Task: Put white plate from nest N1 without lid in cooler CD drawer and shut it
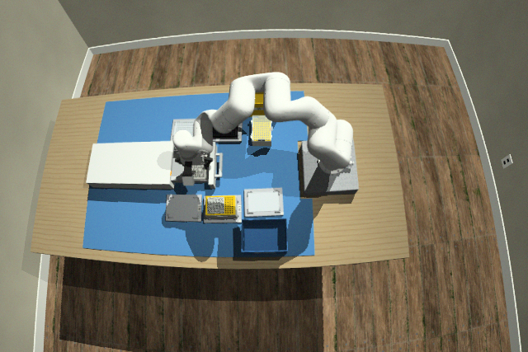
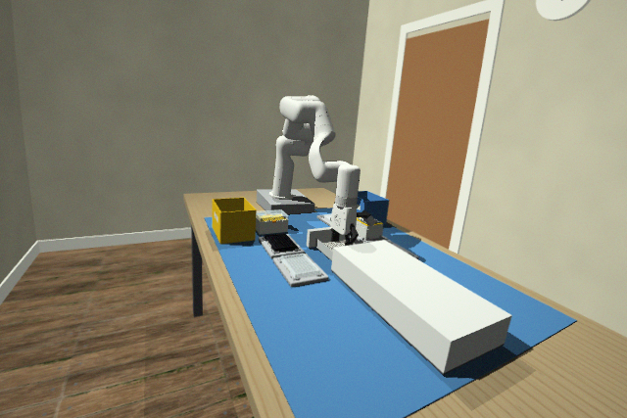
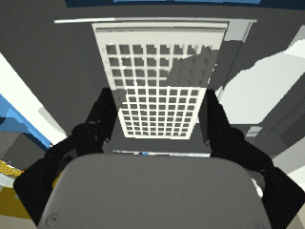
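Observation:
The white plate (image 3: 159, 88), a lidless grid of small wells, sits between my black fingers. My gripper (image 3: 157, 99) is shut on its two long sides. In the overhead view my gripper (image 1: 195, 171) is down inside the open drawer (image 1: 195, 181) of the white cooler CD (image 1: 128, 164), and the arm hides most of the plate. The drawer's bar handle (image 1: 219, 165) faces the arm's base. In the wrist view the drawer's dark grey floor surrounds the plate, with a pale rib past its far end. I cannot tell whether the plate touches the floor. In the side view my gripper (image 2: 347, 233) is at the cooler's far end.
An empty grey nest (image 1: 183, 207), a yellow rack (image 1: 220, 206) and a nest holding a lidded plate (image 1: 262, 202) stand in front of the drawer. A blue bin (image 1: 263, 235), a yellow tip box (image 1: 261, 130), a black plate (image 1: 225, 136) and a yellow bin (image 2: 232, 218) stand around.

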{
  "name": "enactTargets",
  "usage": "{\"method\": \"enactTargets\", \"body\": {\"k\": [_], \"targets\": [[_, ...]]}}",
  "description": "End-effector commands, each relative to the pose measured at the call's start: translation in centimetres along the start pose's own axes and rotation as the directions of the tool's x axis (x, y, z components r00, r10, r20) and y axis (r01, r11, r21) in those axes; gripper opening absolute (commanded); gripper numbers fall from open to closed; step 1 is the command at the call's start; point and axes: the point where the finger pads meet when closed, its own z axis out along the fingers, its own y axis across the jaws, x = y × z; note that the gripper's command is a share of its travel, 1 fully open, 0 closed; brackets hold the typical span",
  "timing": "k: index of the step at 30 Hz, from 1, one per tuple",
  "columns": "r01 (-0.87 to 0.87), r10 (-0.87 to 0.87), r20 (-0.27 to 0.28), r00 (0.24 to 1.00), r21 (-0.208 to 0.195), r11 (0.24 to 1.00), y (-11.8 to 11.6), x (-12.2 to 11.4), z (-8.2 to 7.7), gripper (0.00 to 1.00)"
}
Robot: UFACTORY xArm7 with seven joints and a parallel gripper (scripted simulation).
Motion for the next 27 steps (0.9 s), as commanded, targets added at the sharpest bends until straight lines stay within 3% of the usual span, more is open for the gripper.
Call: {"method": "enactTargets", "body": {"k": [1,12,13,27], "targets": [[0.000,0.000,0.000,1.000,-0.005,1.000,0.19,0.00,-0.22,0.00],[0.000,0.000,0.000,1.000,-0.005,1.000,0.19,0.00,-0.22,0.00],[0.000,0.000,0.000,1.000,-0.005,1.000,0.19,0.00,-0.15,1.00],[0.000,0.000,0.000,1.000,-0.005,1.000,0.19,0.00,-0.12,1.00]]}}
